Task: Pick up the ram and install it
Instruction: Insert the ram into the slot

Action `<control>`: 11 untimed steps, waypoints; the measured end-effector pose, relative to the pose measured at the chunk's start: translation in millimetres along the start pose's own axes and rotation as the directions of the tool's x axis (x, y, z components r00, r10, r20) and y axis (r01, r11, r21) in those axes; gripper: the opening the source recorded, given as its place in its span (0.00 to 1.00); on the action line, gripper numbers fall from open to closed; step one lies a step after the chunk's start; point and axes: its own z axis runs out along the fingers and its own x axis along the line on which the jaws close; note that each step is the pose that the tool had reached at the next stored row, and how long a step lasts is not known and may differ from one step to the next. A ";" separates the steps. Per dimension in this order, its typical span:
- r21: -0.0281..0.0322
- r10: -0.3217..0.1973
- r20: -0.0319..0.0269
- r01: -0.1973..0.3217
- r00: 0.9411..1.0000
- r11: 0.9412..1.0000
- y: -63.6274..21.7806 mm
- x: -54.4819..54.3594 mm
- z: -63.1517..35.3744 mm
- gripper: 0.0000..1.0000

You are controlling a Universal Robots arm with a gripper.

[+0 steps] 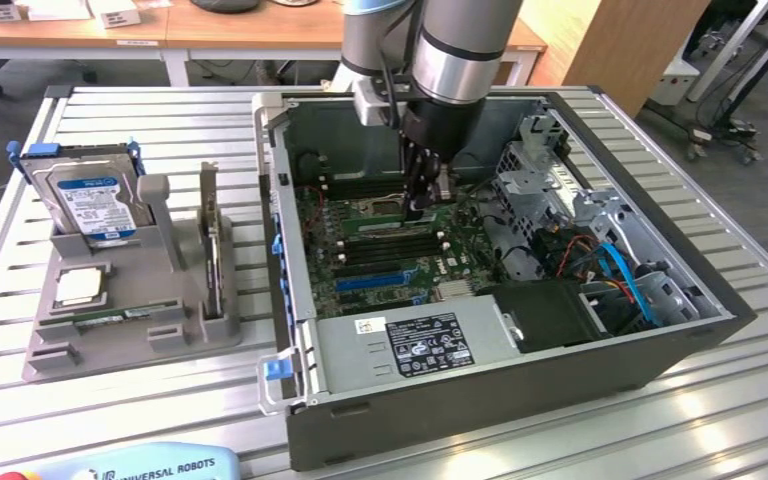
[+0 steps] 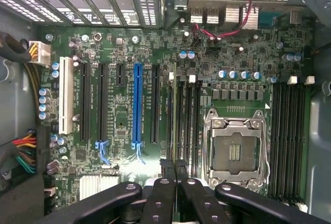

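Gripper (image 2: 173, 169), pinched shut, hung over the memory slots (image 2: 182, 120); insertion step, probably, needing square alignment; ram unconfirmed.

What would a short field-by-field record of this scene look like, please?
Setting: open computer case on a slatted table
Gripper: shut, lowered inside the case
Nearest parts: black memory slots, beside the processor socket
Held item: too hidden to tell
Outside the case: hard drive upright in a gray holder, at the exterior view's left
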 end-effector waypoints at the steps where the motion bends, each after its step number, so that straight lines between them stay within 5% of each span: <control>1: 0.000 0.000 0.000 0.000 1.000 1.000 -1.0 0.0 0.1 0.11; 11: 0.000 -0.001 0.000 0.001 1.000 1.000 -8.1 0.1 0.3 0.11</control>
